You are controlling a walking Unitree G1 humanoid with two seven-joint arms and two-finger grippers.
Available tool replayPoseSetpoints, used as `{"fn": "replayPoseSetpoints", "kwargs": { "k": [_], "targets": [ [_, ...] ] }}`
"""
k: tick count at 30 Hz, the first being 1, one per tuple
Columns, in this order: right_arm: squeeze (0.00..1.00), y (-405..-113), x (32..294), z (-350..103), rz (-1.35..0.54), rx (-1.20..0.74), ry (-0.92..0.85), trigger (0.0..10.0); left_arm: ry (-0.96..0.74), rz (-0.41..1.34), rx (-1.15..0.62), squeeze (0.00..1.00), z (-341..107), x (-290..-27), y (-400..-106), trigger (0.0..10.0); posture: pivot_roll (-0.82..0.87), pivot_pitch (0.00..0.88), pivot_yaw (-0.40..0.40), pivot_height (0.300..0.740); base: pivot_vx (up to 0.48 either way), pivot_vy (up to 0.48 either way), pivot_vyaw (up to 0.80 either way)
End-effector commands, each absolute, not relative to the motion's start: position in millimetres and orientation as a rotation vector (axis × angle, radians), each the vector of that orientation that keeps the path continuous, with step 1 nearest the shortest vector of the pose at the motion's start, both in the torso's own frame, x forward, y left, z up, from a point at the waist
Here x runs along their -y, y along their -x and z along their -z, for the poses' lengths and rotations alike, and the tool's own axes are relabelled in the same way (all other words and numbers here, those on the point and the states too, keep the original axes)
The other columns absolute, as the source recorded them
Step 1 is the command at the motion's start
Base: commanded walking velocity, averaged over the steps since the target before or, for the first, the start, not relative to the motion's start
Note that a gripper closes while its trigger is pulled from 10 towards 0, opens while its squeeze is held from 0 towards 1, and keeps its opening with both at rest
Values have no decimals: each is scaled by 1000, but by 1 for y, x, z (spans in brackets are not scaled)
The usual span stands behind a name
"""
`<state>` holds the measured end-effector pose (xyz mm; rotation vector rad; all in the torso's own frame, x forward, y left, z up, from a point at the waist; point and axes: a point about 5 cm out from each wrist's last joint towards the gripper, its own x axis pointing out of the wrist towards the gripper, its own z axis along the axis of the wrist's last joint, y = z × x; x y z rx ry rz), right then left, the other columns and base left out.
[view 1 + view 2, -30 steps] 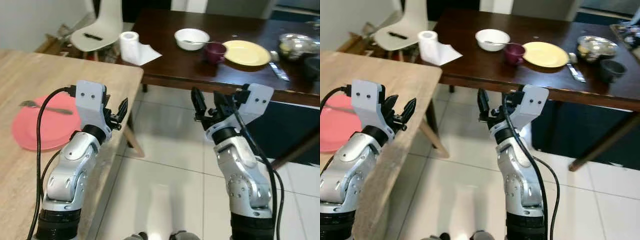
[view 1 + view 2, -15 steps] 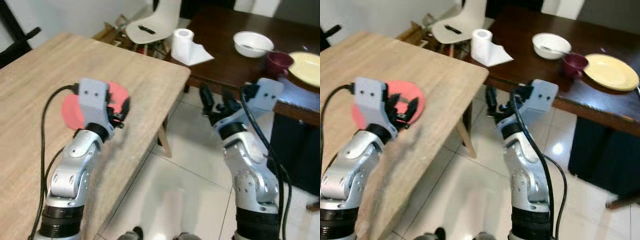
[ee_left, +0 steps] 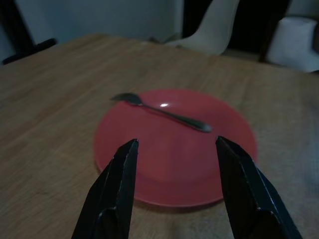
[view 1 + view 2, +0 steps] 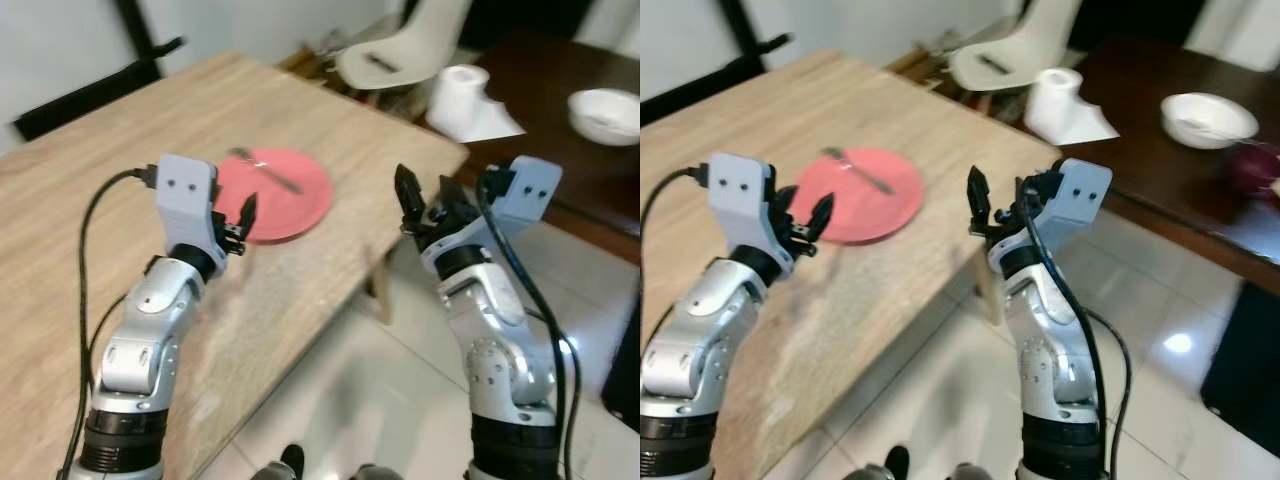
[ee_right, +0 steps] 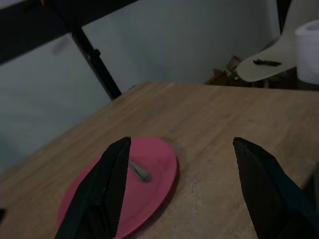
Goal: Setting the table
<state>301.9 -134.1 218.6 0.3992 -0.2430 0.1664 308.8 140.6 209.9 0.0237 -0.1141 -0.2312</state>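
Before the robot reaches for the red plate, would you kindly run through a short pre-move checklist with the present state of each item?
1. Left gripper open and empty: ok.
2. Right gripper open and empty: ok.
3. Red plate flat on the wooden table, away from the edge: ok.
4. Fork lying across the plate, could slide if the plate is tilted: not ok.
5. Left gripper lined up with the plate's near rim: ok.
6. Firmness of grip on the thin rim: cannot tell.

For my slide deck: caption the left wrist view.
Open left gripper poised short of round red plate bearing a metal fork on light wooden table.
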Motion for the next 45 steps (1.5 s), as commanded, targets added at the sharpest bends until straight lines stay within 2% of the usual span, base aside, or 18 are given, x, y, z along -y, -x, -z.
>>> {"fn": "replayPoseSetpoints", "kwargs": {
  "k": [1,40,45],
  "targets": [
    [0,-301,129,-216,-181,228,-413,10000,-36,206,86,0,-204,-147,-309,10000,-116,57,42,740,0,0,781],
    [0,-300,126,-215,-200,225,-409,10000,-57,191,70,0,-203,-147,-311,10000,-114,51,43,740,0,0,779],
    [0,-301,126,-215,-192,224,-400,10000,-59,185,68,0,-203,-147,-312,10000,-113,49,41,740,0,0,0]
  ]
}}
